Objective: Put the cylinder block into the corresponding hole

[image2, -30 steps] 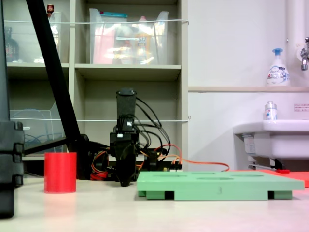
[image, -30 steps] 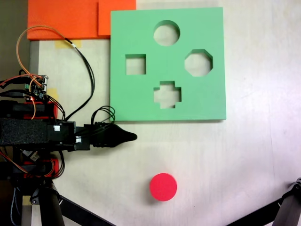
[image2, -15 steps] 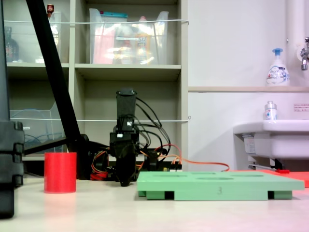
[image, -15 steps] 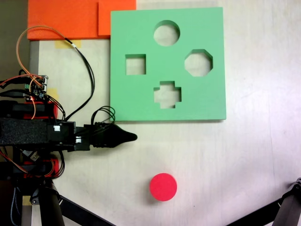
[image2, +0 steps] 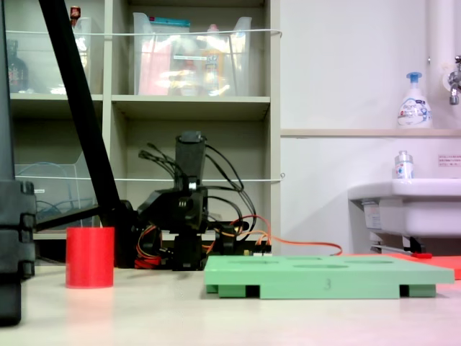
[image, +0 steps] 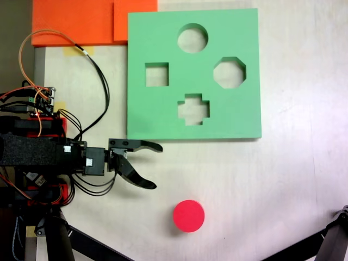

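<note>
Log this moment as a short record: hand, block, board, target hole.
hand: open, empty, low over the table in the top-down fixed view
cylinder block: upright on the table, apart from the hand and below the board in that view
green board: flat on the table, four cut-outs
circular hole: empty, nearest the board's top edge

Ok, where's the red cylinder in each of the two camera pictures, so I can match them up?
Looking-down fixed view: the red cylinder stands near the bottom centre on the table, below the green board and right of the open end effector.
Side-on fixed view: the red cylinder stands upright at the left, apart from the board.
Shared landmark: the green board.
</note>
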